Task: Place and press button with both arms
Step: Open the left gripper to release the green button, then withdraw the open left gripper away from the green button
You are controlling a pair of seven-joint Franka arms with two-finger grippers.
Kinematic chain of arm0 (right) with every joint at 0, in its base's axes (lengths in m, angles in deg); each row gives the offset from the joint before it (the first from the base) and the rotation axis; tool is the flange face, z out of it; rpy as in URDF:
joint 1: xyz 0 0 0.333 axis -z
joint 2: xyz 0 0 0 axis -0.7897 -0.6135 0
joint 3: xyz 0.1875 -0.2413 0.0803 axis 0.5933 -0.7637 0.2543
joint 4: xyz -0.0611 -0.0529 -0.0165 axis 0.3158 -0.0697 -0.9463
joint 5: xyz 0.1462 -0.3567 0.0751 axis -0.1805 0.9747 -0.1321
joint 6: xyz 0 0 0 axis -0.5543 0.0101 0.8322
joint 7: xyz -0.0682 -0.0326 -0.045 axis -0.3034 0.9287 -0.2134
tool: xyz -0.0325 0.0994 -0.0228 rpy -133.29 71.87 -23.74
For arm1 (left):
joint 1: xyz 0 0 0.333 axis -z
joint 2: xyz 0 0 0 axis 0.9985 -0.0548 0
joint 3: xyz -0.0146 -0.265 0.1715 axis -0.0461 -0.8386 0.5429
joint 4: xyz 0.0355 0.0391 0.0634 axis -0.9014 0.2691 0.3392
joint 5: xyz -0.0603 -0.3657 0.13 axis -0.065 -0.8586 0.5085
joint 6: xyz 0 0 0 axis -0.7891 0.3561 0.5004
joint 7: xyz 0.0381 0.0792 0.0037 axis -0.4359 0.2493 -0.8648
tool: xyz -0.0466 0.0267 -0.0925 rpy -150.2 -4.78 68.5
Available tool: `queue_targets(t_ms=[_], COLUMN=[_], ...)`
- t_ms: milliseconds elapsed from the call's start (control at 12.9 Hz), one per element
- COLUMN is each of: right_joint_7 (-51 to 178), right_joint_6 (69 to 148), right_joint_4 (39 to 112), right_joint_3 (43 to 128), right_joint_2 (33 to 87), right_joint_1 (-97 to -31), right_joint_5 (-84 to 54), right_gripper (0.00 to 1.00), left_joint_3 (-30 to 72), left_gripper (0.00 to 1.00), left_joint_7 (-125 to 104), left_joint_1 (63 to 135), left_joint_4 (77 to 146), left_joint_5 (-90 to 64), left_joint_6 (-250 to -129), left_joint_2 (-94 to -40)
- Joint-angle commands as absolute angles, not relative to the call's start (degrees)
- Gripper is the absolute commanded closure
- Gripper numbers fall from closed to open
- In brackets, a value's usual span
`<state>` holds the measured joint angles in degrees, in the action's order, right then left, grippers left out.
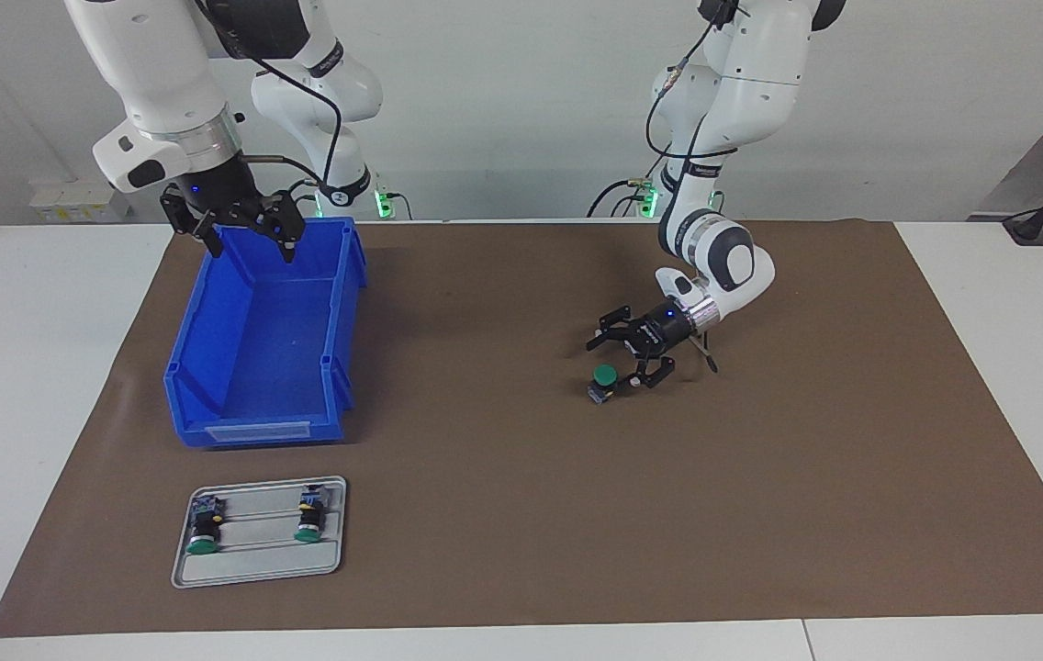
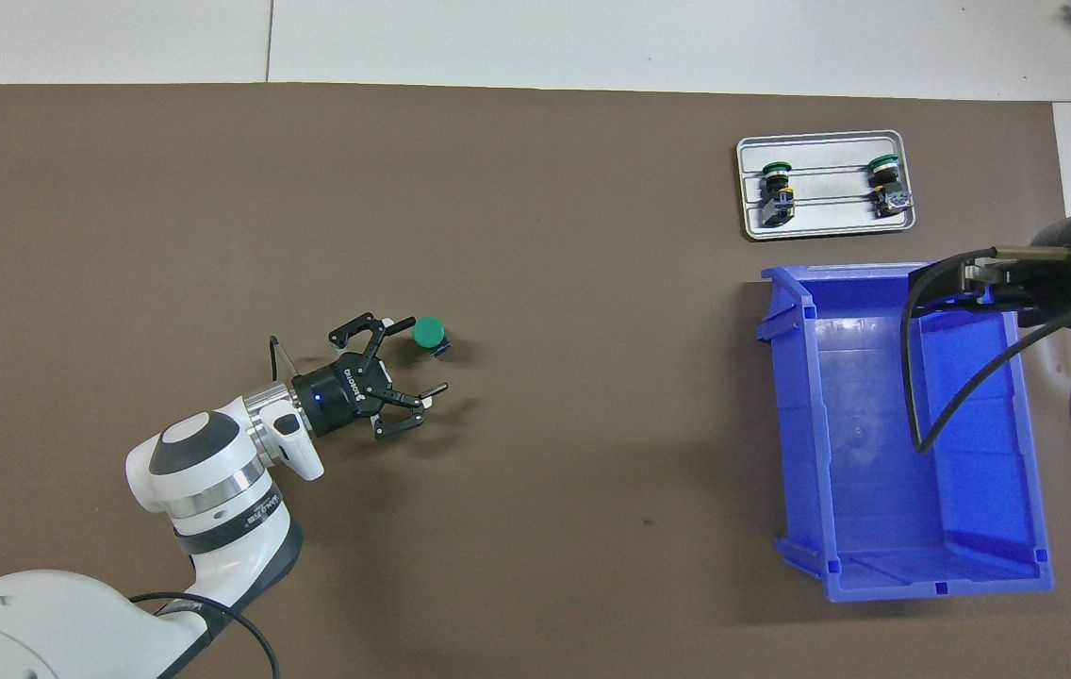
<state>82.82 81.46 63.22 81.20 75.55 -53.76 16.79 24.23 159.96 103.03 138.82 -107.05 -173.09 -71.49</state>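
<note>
Facing view: the left gripper [image 1: 624, 360] sits low over the brown mat [image 1: 521, 514], jaws spread wide, the green-capped button [image 1: 604, 380] standing on the mat at its 7 o'clock, beside one fingertip and not gripped; the right gripper [image 1: 246, 234], also released, hangs over the blue bin [image 1: 209, 386]. Overhead view: the button [image 2: 429, 333] lies at 1 o'clock from the left gripper [image 2: 408, 363], while two lookalike buttons [image 2: 776, 189] rest in a grey tray [image 2: 823, 226] at 12 o'clock from the blue bin [image 2: 931, 575].

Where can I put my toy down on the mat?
Bare mat lies between the button and the blue bin, and from the button toward the left arm's end. Crowded: around the bin and tray, and by the left gripper.
</note>
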Motion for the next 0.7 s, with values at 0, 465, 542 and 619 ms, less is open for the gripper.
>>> queue_targets(t_ms=[0,465,542,619], right_joint_7=[82.54,82.54,82.54,82.54], right_joint_6=[81.58,81.58,81.58,81.58], right_joint_4=[63.93,63.93,63.93,63.93], right_joint_3=[81.68,81.68,81.68,81.68], right_joint_2=[76.32,76.32,76.32,76.32], right_joint_1=[-52.95,-52.95,-52.95,-52.95], right_joint_5=[15.49,15.49,15.49,15.49], right_gripper=[0.0,0.0,0.0,0.0], left_joint_3=[24.43,24.08,24.08,24.08], left_gripper=[0.0,0.0,0.0,0.0], left_joint_7=[160.28,151.34,149.58,148.25], left_joint_1=[103.2,106.01,106.1,106.1], left_joint_4=[140.25,138.32,137.44,136.74], left_joint_5=[-107.55,-107.55,-107.55,-107.55], left_joint_6=[-175.81,-197.84,-200.49,-203.21], left_joint_2=[-68.55,-59.33,-58.88,-58.62])
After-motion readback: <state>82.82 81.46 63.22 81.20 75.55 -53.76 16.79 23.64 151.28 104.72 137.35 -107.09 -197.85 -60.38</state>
